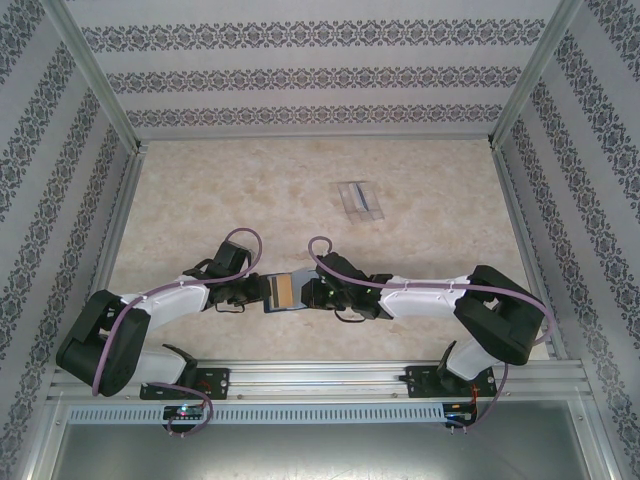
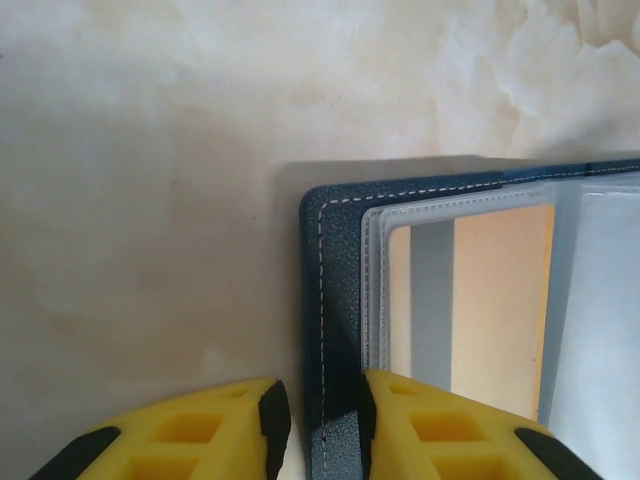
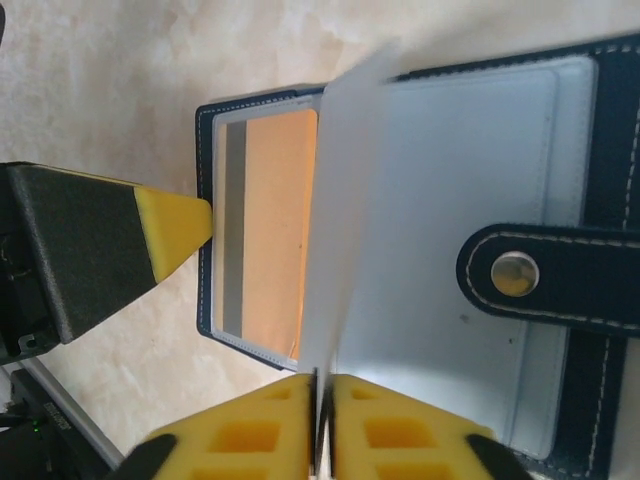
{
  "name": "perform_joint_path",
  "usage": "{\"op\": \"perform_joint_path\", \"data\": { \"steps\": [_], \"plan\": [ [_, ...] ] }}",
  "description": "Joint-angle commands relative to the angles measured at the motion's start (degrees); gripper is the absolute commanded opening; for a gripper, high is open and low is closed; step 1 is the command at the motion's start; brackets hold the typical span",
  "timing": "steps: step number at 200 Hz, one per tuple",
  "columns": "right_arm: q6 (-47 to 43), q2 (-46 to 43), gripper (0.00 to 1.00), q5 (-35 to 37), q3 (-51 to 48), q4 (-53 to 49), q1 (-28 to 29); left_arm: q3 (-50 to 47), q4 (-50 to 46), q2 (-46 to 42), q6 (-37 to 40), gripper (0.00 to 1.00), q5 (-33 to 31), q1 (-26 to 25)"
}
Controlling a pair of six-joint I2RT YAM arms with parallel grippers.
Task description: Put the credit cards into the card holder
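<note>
The dark navy card holder (image 1: pixel 283 290) lies open on the table between both grippers, tan inside facing up. My left gripper (image 2: pixel 325 415) is part open at the stitched navy edge of its left cover (image 2: pixel 335 300); one of that gripper's yellow fingers (image 3: pixel 170 225) rests at that edge. My right gripper (image 3: pixel 322 400) is shut on a clear plastic sleeve (image 3: pixel 345 200) of the holder, holding it upright like a page. The clasp tab (image 3: pixel 560 275) with its metal snap lies across the right half. No blue credit card shows at the holder.
A transparent plastic case (image 1: pixel 360 198) lies further back on the marbled table (image 1: pixel 200 200), with a bluish strip down its middle. Patterned walls and metal rails close in the table on three sides.
</note>
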Motion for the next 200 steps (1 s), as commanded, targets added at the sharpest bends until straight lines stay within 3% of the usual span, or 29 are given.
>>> {"op": "perform_joint_path", "data": {
  "steps": [1, 65, 110, 151, 200],
  "plan": [
    [-2.3, 0.2, 0.07, 0.9, 0.7, 0.9, -0.3, -4.1, 3.4, 2.9, -1.4, 0.31, 0.8, -2.3],
    [-6.7, 4.1, 0.05, -1.1, 5.9, 1.5, 1.4, -4.4, -2.0, -5.2, -1.1, 0.35, -2.2, -2.1],
    [-6.6, 6.7, 0.22, -0.1, 8.3, 3.0, 3.2, -2.8, -12.5, -18.7, -0.6, 0.33, -11.4, -0.9],
    [-8.4, 11.0, 0.33, -1.7, 9.3, 8.4, 4.3, -2.6, -12.0, -25.4, -1.2, 0.32, -7.9, 0.8],
    [-8.7, 10.0, 0.41, -1.9, 6.8, 14.7, 4.0, 1.6, -12.1, -21.3, 1.1, 0.32, -6.3, 1.4]
  ]
}}
